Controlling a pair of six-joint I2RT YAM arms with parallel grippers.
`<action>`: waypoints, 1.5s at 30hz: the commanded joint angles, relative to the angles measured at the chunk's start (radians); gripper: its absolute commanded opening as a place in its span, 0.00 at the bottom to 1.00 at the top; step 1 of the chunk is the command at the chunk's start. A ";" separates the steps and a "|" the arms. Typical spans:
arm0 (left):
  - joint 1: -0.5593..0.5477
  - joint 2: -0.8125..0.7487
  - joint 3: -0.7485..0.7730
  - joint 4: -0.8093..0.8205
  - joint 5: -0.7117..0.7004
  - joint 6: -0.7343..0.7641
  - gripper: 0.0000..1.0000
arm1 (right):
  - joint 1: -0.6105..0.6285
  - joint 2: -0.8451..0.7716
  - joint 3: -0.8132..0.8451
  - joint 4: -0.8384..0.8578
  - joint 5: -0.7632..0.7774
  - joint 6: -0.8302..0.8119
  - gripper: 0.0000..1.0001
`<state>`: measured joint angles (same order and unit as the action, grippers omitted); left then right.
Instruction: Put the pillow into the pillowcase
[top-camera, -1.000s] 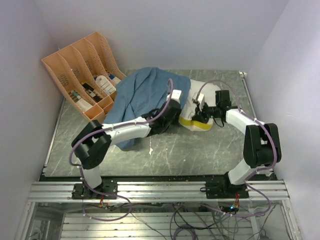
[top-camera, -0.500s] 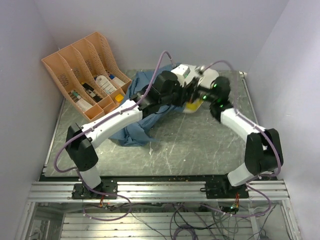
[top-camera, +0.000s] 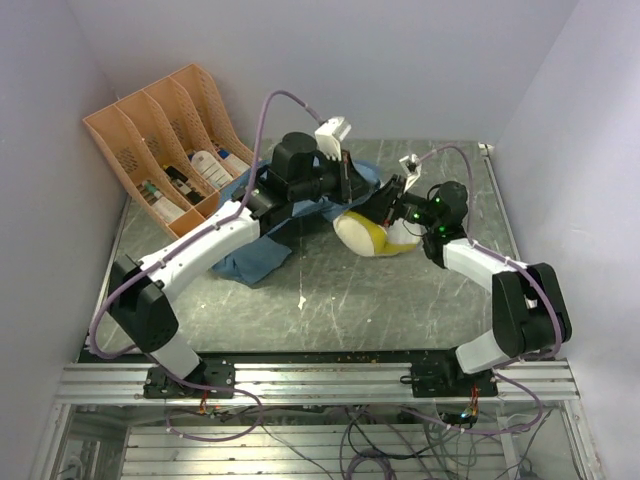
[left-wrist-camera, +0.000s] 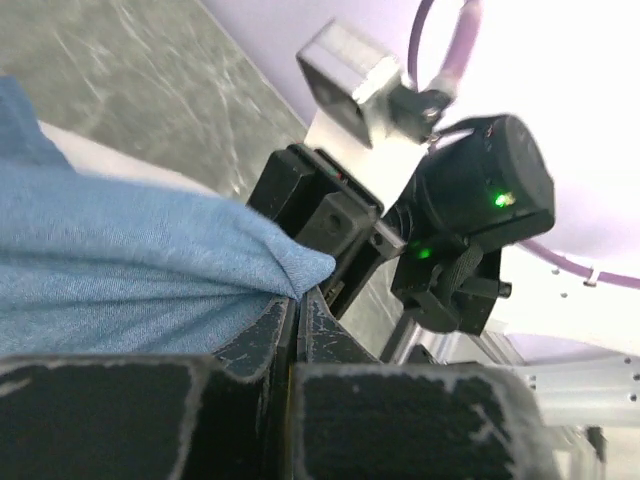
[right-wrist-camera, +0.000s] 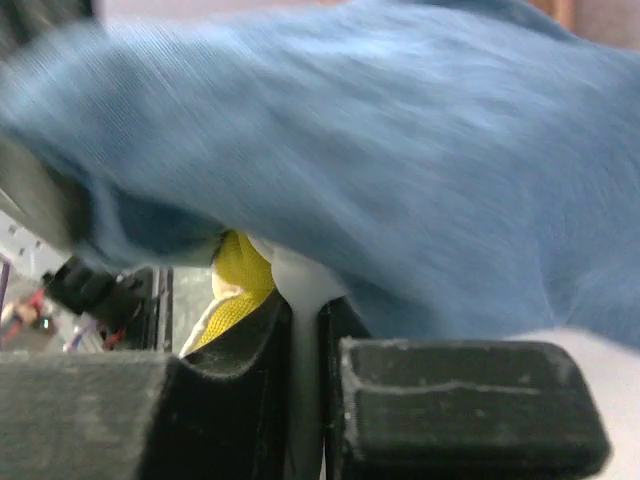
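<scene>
1. Counter (top-camera: 340, 300) — the pillowcase (top-camera: 255, 258) trails across its left half, rising toward the centre.
2. Pillow (top-camera: 362, 233) at centre, yellow side showing; the right pincer (right-wrist-camera: 300, 330) is clenched on its white edge.
3. Left pincer (left-wrist-camera: 298, 305) — clenched on a pillowcase fold, just beside the pillow.
4. Orange organizer (top-camera: 140, 135), far left.

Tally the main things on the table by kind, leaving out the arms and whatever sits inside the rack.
pillow: 1
pillowcase: 1
orange divider rack: 1
Total: 3
</scene>
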<state>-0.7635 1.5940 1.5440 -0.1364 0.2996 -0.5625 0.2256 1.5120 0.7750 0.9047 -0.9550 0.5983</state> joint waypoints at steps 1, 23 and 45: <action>-0.068 0.000 -0.132 0.279 0.205 -0.130 0.07 | -0.015 -0.030 0.001 -0.015 -0.197 -0.145 0.12; -0.259 0.098 -0.717 0.679 0.138 -0.223 0.40 | -0.408 -0.167 0.458 -2.171 0.086 -2.108 0.83; -0.257 -0.193 -0.334 0.009 0.032 0.045 0.86 | -0.364 0.724 0.870 -1.532 0.183 -1.570 0.87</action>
<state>-1.0237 1.3788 1.2137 -0.0391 0.3557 -0.5488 -0.1673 2.1876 1.6402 -0.6193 -0.8371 -0.8898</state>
